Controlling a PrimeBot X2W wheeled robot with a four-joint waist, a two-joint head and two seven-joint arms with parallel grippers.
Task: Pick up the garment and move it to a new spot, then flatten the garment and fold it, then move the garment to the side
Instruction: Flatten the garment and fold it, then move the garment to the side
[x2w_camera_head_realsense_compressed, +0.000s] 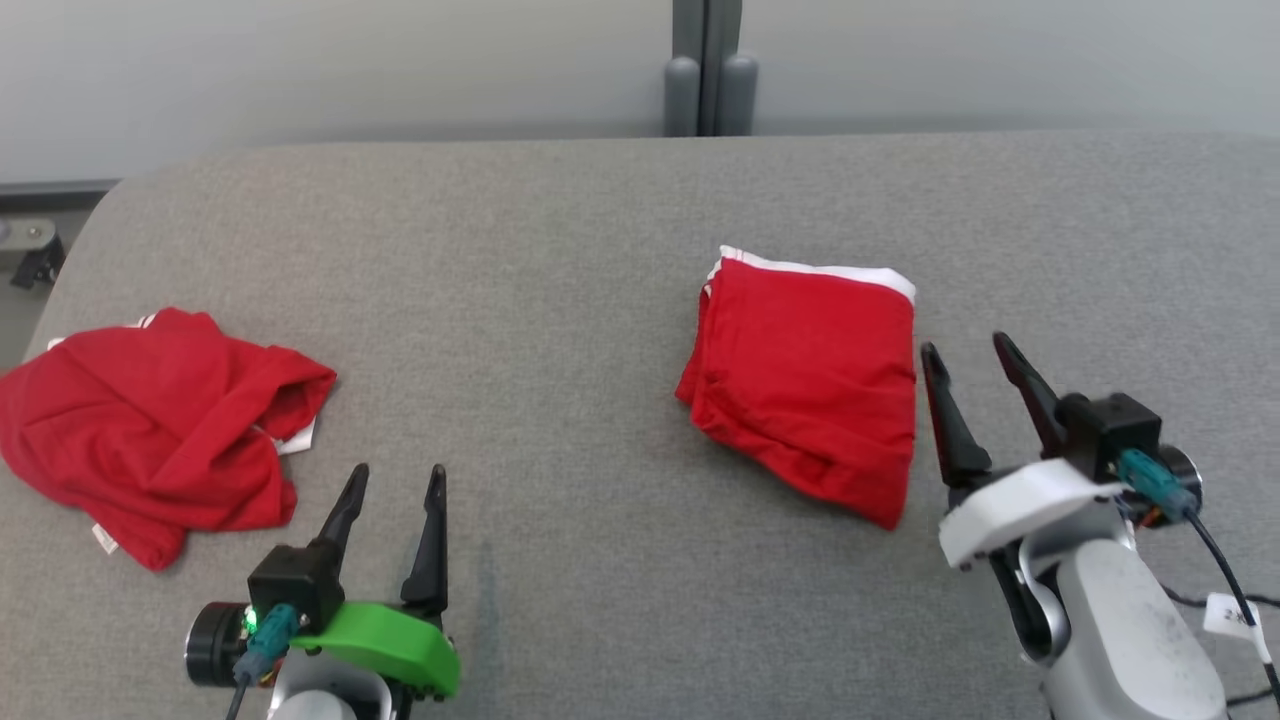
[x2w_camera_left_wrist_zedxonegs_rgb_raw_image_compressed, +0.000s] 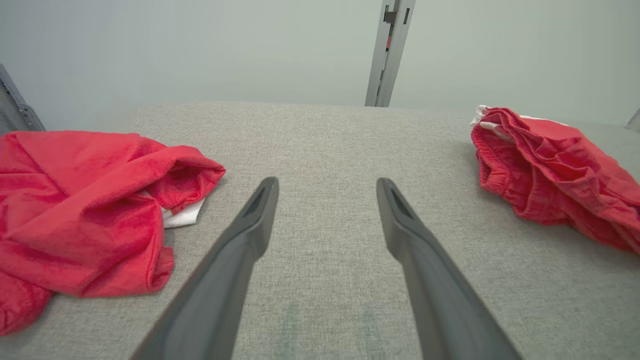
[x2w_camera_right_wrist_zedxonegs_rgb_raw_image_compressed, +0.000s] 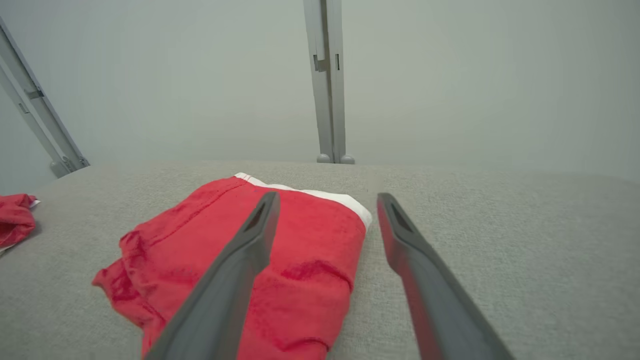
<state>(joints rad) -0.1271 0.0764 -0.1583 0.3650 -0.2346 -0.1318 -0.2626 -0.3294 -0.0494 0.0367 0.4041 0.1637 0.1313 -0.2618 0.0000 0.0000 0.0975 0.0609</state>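
At the far left of the grey surface (x2w_camera_head_realsense_compressed: 560, 250) lies a crumpled red garment (x2w_camera_head_realsense_compressed: 150, 430). Just right of it, the left fingers (x2w_camera_head_realsense_compressed: 432, 530) stand apart and empty over the bare surface. Right of centre rests the folded red garment (x2w_camera_head_realsense_compressed: 810, 380), with a white band at its far edge. Just beside its right edge, the right fingers (x2w_camera_head_realsense_compressed: 948, 415) are spread apart, holding nothing.

The left gripper (x2w_camera_head_realsense_compressed: 398, 470) wears a bright green cover (x2w_camera_head_realsense_compressed: 385, 645) behind its jaws, and the right gripper (x2w_camera_head_realsense_compressed: 965, 343) a white cover (x2w_camera_head_realsense_compressed: 1020, 505); both carry long, dark, tapering fingers (x2w_camera_head_realsense_compressed: 432, 540). Beside each cover sits a black block (x2w_camera_head_realsense_compressed: 1120, 425) with a teal plug (x2w_camera_head_realsense_compressed: 1150, 478). Behind the right jaws, a black cable (x2w_camera_head_realsense_compressed: 1222, 565) bearing a white tag (x2w_camera_head_realsense_compressed: 1232, 615) trails past a scuffed, pale grey forearm (x2w_camera_head_realsense_compressed: 1130, 630).
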